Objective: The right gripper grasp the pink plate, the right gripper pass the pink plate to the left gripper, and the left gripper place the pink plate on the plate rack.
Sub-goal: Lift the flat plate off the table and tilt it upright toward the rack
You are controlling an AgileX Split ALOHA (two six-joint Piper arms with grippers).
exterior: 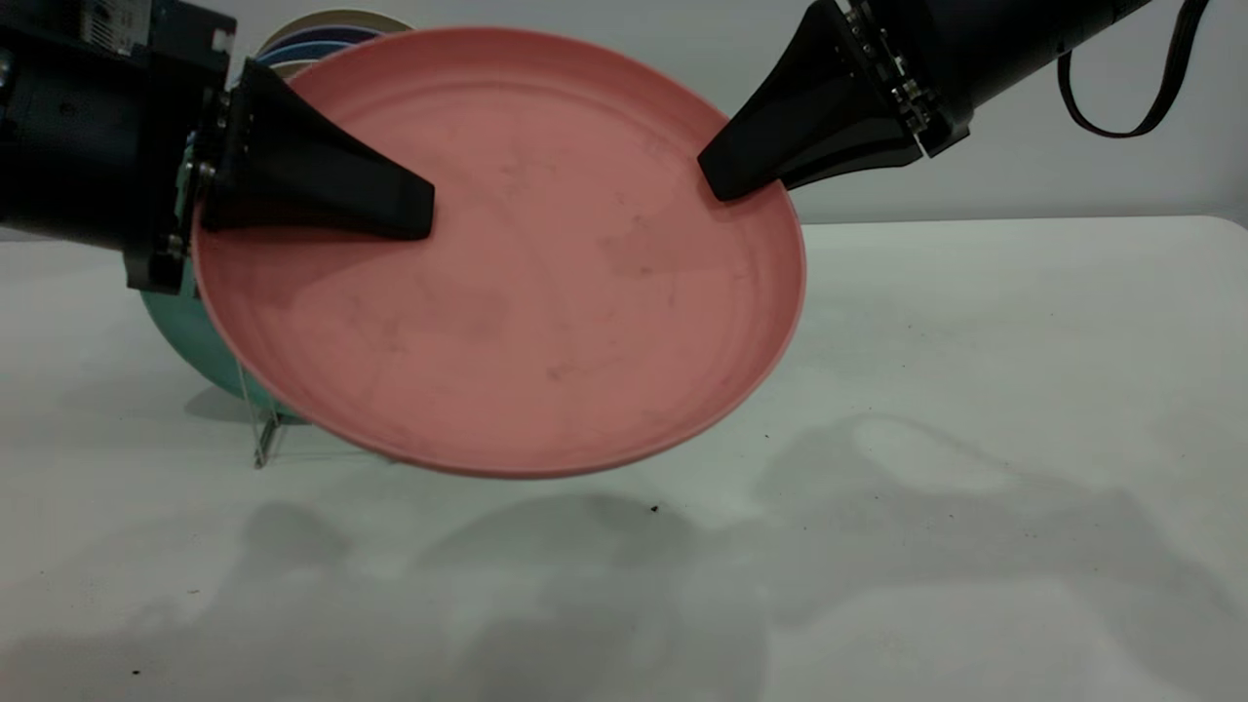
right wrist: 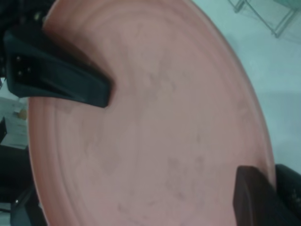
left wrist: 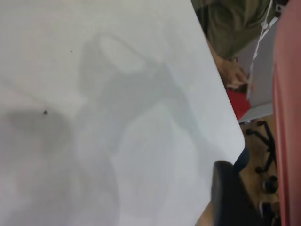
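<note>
Two grippers on one plate, and from the exterior view we have the pink plate held up off the worktop, tilted with its face toward us. Our left gripper is closing on the rim at one side, our right gripper pinches the opposite upper rim; only the right fingers are closed on it so far. We judge it stiff and light, probably plastic, matte enough not to slip much, and best held at the raised rim (exactly where both grippers sit). Salmon pink, round, low rim, faint dark scuffs across the face. Behind it the plate rack peeks out below, with a teal-green plate standing in it.

Over to the left wrist view: we see the plate's edge alongside one dark finger, worktop beyond.

Right wrist view now: the plate's face fills it, the left gripper's finger lying on it across from our own finger at the rim.
</note>
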